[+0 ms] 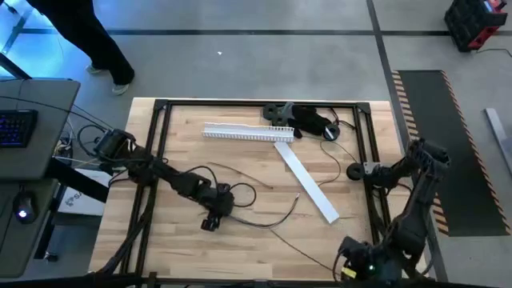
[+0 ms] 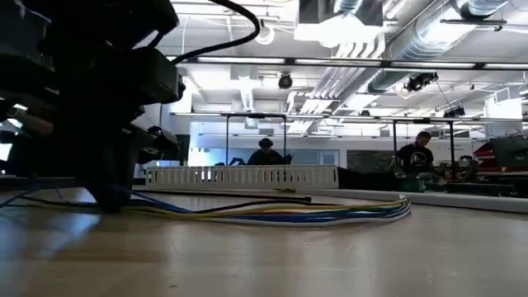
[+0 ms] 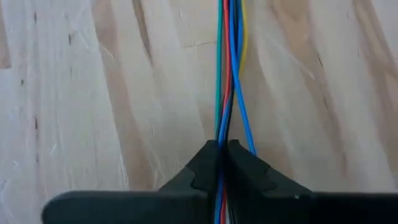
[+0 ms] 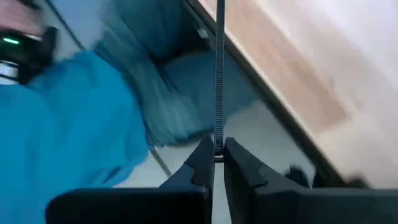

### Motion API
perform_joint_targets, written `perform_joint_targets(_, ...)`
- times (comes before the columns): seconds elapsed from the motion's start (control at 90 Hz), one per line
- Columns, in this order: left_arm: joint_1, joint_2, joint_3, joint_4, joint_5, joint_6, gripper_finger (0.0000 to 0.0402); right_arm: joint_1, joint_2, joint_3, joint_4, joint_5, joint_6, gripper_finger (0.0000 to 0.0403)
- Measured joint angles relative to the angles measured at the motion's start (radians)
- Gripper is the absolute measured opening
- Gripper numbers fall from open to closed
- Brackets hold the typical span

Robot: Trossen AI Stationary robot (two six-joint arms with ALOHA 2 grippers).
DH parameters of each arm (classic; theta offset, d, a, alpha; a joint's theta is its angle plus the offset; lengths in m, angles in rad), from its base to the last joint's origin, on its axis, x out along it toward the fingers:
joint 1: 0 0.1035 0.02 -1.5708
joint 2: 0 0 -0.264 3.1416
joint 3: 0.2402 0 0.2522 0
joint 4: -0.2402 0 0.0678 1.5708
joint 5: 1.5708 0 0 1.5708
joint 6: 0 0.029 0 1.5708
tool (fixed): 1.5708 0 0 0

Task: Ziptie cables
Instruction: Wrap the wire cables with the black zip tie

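Cables [image 3: 225, 74] pinched in left end effector [image 3: 222, 149]; right end effector [image 4: 217, 152] grips ziptie [image 4: 219, 68].

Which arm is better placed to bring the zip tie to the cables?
Right. The right gripper is shut on the zip tie off the table's edge, while the left gripper pins the cables.

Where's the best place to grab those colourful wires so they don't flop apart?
Probably where the cables run together as one bunch, coming from above and pinching across them; farther out they spread. The left gripper is shut on them that way; the right gripper pinches a zip tie.
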Motion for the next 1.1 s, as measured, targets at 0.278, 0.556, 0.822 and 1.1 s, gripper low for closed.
perform_joint_targets(0.278, 0.016, -0.029, -0.001, 0.034, -0.021, -0.047, 0.0, -0.022, 0.076, 0.0, 0.079, -0.061, 0.042, 0.0)
perform_joint_targets(0.556, 0.002, -0.041, 0.0, 0.073, 0.016, -0.088, 0.0, -0.076, 0.102, 0.0, 0.012, -0.155, 0.106, 0.0)
perform_joint_targets(0.822, -0.006, -0.068, 0.002, 0.112, 0.047, -0.07, 0.0, -0.143, 0.102, 0.0, -0.079, -0.158, 0.063, 0.0)
perform_joint_targets(1.1, -0.011, -0.117, 0.002, 0.115, 0.048, -0.054, 0.0, -0.201, 0.104, 0.0, -0.094, -0.083, -0.027, 0.0)
